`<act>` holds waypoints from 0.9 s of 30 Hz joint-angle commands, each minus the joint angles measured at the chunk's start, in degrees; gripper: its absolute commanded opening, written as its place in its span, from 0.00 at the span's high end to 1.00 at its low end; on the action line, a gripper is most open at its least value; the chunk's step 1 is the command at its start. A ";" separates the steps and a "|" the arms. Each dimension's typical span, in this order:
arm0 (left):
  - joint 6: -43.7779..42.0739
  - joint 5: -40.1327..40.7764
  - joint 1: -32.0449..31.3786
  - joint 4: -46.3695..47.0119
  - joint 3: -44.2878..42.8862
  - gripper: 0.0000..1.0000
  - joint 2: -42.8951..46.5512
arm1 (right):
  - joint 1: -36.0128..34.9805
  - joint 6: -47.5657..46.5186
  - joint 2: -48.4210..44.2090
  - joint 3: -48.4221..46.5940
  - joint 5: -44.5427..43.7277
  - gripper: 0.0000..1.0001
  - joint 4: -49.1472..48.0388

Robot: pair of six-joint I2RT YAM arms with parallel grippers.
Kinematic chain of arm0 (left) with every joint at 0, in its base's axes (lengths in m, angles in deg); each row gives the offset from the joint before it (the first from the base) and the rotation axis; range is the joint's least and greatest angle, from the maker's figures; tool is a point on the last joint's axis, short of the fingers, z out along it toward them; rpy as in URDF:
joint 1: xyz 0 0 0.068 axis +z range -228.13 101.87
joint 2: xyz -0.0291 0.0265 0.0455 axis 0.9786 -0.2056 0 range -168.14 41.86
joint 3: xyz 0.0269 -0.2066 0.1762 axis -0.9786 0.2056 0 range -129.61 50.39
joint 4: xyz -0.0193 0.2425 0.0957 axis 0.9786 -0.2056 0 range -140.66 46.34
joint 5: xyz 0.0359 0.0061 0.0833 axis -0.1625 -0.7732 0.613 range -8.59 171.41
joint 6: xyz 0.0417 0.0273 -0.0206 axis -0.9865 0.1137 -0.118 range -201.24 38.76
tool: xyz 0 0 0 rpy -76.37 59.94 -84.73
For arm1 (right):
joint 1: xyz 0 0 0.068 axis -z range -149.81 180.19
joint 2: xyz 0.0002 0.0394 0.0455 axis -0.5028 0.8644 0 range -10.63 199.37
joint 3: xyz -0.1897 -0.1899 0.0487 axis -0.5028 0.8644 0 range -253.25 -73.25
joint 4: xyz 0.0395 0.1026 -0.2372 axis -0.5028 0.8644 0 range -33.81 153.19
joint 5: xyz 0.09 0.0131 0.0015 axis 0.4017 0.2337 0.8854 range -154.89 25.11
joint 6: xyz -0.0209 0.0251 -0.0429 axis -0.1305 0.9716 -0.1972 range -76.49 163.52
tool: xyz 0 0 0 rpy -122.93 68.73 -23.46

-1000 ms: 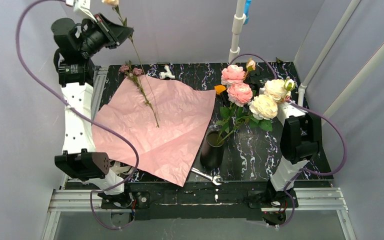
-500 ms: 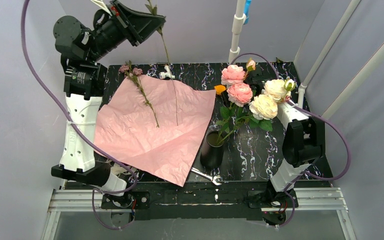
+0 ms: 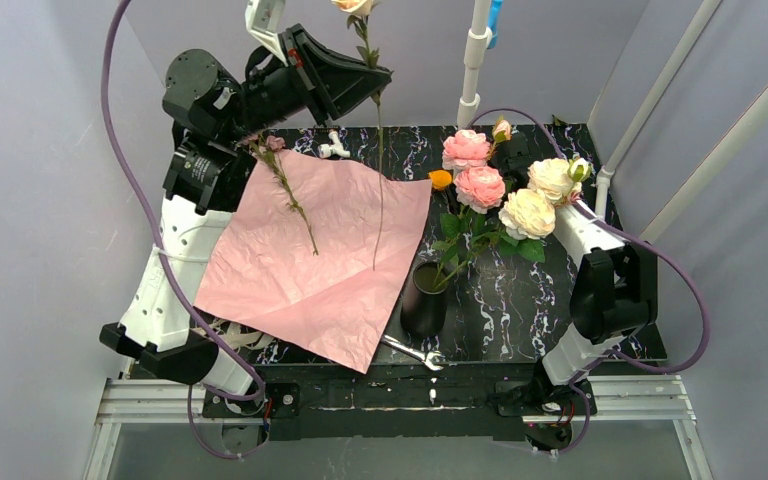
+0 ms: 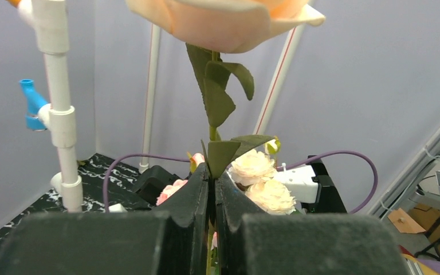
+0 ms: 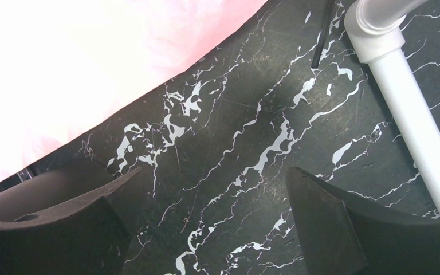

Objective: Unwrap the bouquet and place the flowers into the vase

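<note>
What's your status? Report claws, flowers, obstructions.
Left claw shut on peach rose, high above pink paper. Right claw open, empty. Vase holds pink and cream roses; mauve stem lies on paper. Nothing between rose and vase.

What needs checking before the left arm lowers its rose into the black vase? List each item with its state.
1. Grip: left pincer shut on the thin green stem of the pale peach artificial rose: ok.
2. Stem lined up over the small black cylindrical vase: not ok; it hangs over the crinkled pink paper sheet.
3. Vase upright: ok.
4. Room in its mouth beside the pink and cream roses standing in it: cannot tell.
5. Right pincer open, holding nothing: ok.
</note>
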 commanded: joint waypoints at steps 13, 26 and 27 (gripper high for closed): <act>-5.30 2.63 -10.51 4.49 2.31 1.00 -1.57 | 0.23 -0.66 -6.08 2.88 -0.99 0.02 -1.67; -11.71 3.76 -14.20 4.58 10.07 1.00 -0.09 | 0.23 -1.79 -8.13 4.67 -1.50 0.02 -1.57; -12.20 3.85 -14.26 4.53 10.82 1.00 0.16 | 0.23 -1.80 -8.25 4.77 -1.58 0.02 -1.55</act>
